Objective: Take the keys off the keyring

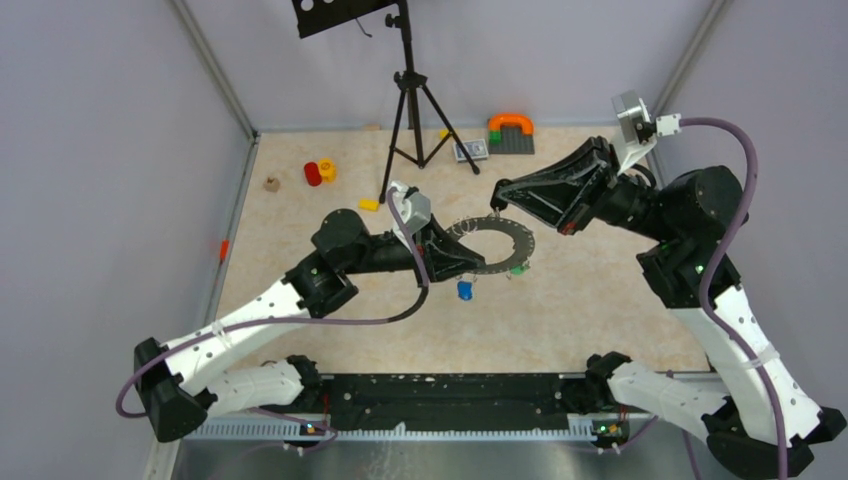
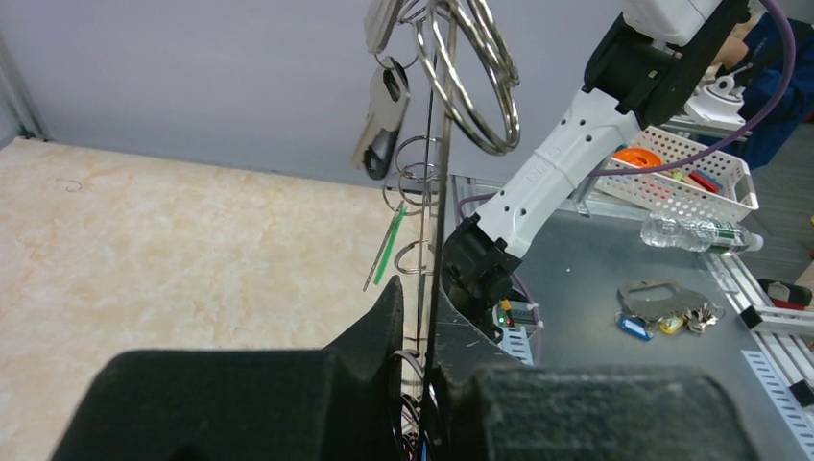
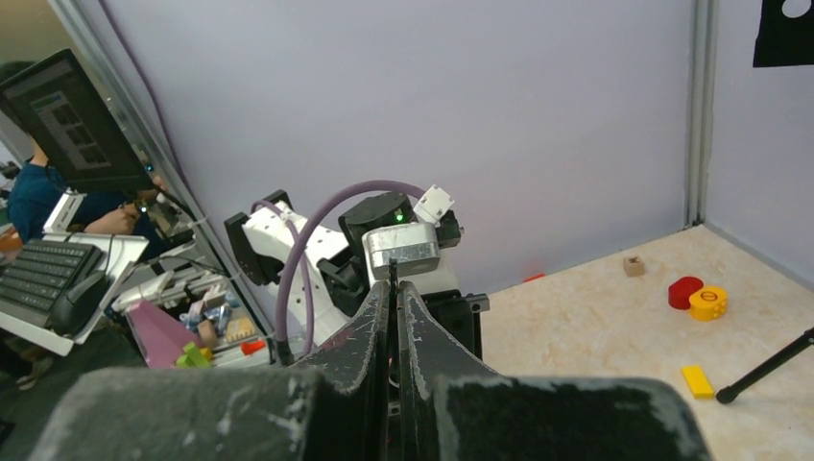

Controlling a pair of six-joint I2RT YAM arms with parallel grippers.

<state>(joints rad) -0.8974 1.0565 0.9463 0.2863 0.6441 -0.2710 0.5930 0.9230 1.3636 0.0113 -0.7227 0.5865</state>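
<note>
Jaws, left: the left gripper [image 2: 424,336] is clamped on the rim of the large flat grey metal keyring [image 1: 524,243]. The left wrist view shows the disc edge-on as a thin dark line pinched between both black fingers.
Jaws, right: the right gripper [image 3: 395,293] is fully closed, pads pressed together. Whether anything thin is caught between them cannot be told.
Keyring position: held off the beige marbled table [image 1: 600,300], about midway between the two arms. The left gripper has it by the side nearest that arm.
Right gripper position: tips just beyond the far edge of the keyring in the overhead view. Contact with it cannot be confirmed.
Keys, hanging: a small blue-tagged key [image 1: 465,290] hangs below the near edge, beside the left gripper. A small green-tagged key [image 1: 517,269] hangs at the near right edge.
Keys, close view: a silver key with a black plastic head [image 2: 382,120] dangles beside the disc, next to several silver wire split rings [image 2: 480,86].
Surroundings: a black tripod [image 1: 408,110] stands at the far side of the table.
</note>
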